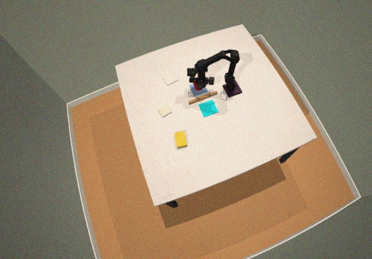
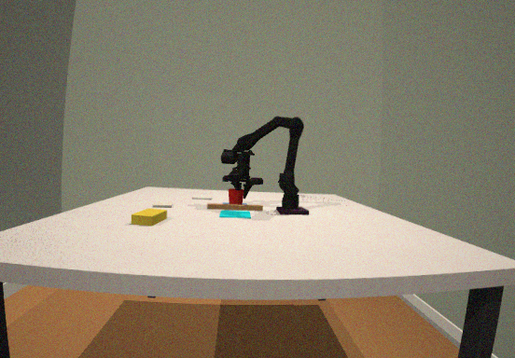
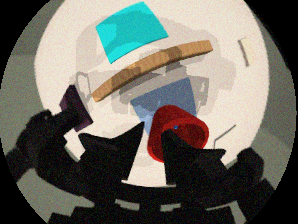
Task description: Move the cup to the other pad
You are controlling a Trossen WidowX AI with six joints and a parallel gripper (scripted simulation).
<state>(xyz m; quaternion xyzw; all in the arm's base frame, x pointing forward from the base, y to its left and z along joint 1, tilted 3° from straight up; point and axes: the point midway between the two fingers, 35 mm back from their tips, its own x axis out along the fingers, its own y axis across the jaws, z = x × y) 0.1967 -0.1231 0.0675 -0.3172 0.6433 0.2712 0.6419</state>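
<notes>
Cup (image 3: 174, 132), perhaps tilted, behind gripper (image 3: 152, 149).

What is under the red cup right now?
The red cup stands on a blue pad, which shows beyond its rim. The claw straddles the cup; the contact underneath is covered.

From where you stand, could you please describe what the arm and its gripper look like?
The slim jointed arm is matte black throughout, mounted on a dark purple square base plate. Its gripper has two black, tapering, pointed fingers. No cables or markings are visible.
</notes>
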